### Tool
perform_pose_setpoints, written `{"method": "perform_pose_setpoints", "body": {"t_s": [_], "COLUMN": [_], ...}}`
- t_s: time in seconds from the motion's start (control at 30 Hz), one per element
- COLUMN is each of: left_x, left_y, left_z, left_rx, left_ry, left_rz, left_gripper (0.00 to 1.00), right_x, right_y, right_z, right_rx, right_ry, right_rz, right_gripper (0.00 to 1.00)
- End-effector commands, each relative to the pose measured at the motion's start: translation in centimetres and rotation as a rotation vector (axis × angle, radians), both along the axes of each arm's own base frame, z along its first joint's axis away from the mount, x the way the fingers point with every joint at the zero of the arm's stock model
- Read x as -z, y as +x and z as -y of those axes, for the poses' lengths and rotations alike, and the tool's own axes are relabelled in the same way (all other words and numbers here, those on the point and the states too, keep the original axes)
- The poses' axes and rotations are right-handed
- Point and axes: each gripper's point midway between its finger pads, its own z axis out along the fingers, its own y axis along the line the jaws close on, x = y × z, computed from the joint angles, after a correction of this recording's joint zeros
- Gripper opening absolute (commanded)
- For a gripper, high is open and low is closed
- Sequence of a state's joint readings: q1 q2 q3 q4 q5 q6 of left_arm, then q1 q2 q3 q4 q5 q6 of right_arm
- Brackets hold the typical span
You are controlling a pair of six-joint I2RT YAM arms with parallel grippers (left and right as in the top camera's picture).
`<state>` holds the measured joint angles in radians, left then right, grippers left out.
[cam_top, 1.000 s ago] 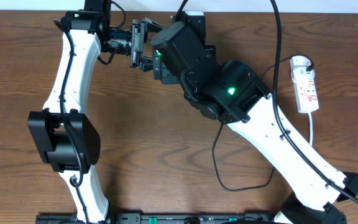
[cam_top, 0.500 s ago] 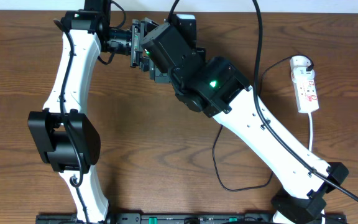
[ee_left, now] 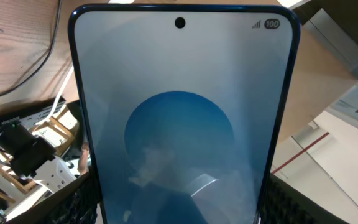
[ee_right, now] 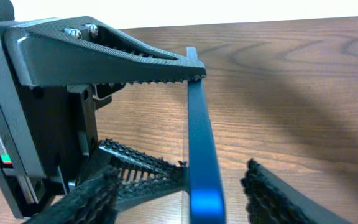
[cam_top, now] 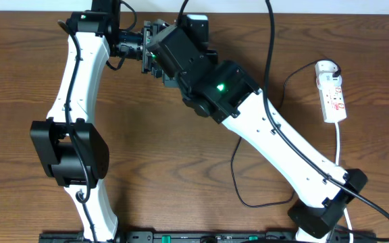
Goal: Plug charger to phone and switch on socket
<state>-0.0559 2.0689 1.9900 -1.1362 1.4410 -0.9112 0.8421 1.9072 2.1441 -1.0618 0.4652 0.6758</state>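
Two arms, overhead: close together near the table's [cam_top: 154,135] far edge; socket [cam_top: 331,91] lay well apart, right; charger [cam_top: 234,169] looped on bare wood by the right arm [cam_top: 282,142].
Left wrist: left gripper [ee_left: 179,208] clamped the phone [ee_left: 179,112] by its sides, blocking the view.
Right wrist: right gripper [ee_right: 182,183], jaws parted, straddled the phone's edge, gaps either side.
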Motion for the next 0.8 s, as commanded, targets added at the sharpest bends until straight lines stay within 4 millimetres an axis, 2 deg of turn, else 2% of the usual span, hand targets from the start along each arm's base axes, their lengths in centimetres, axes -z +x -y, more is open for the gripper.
{"method": "perform_pose_setpoints", "body": {"t_s": [0.0, 0.1, 0.43, 0.77], "left_x": [-2.31, -2.36, -2.41, -2.95], "left_y": [-0.55, -0.39, -0.28, -0.49], "left_z": [0.06, 0.07, 0.08, 0.14], "left_rx": [0.016, 0.016, 0.016, 0.026], "left_ry": [-0.041, -0.042, -0.042, -0.075], "left_rz": [0.084, 0.101, 0.113, 0.112], "left_gripper": [0.68, 0.68, 0.68, 0.68], "right_x": [-0.52, -0.65, -1.22, -1.19], "right_y": [0.33, 0.43, 1.02, 1.17], "right_z": [-0.02, -0.07, 0.24, 0.08], "right_rx": [0.018, 0.021, 0.048, 0.047], "right_ry": [0.007, 0.012, 0.007, 0.011], "right_rz": [0.024, 0.030, 0.068, 0.071], "right_gripper": [0.60, 0.59, 0.43, 0.40]}}
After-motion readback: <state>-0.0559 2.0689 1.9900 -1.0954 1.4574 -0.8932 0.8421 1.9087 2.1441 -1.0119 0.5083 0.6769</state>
